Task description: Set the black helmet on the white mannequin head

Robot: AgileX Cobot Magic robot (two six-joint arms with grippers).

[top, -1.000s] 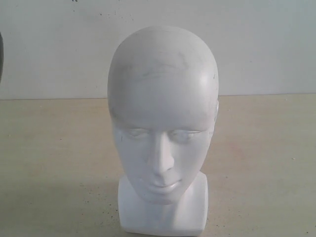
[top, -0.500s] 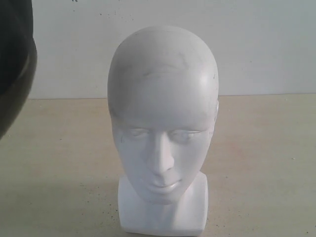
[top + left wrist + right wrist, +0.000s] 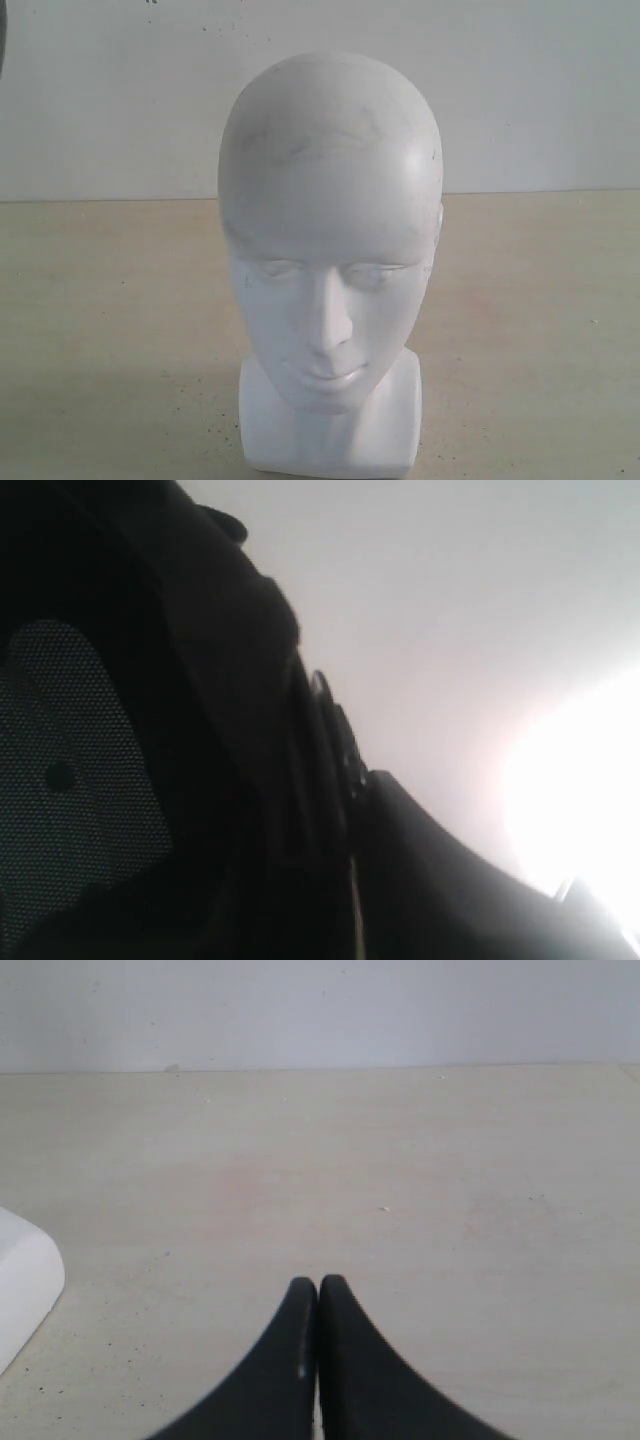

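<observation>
Though crowding the left wrist camera, takes up only the near half of that view: black helmet (image 3: 230,700), dark shell and grey mesh lining (image 3: 70,780) against a bright blank backdrop. Cannot pick the left gripper's fingers out of those dark shapes, nor tell any gap or grip. Shown by the right wrist camera alone: right gripper (image 3: 318,1295), fingertips pressed together with nothing between, above pale table (image 3: 450,1160), a base corner of the white mannequin head (image 3: 25,1280) near and clear of the tips. Shown whole only from the exterior camera: upright head, face forward, bare crown (image 3: 330,110), helmet not on it. Open table either side of the head and behind, back to the wall (image 3: 540,90). Far left of the head, at the picture's edge, a thin dark sliver (image 3: 2,40), too little to name.
</observation>
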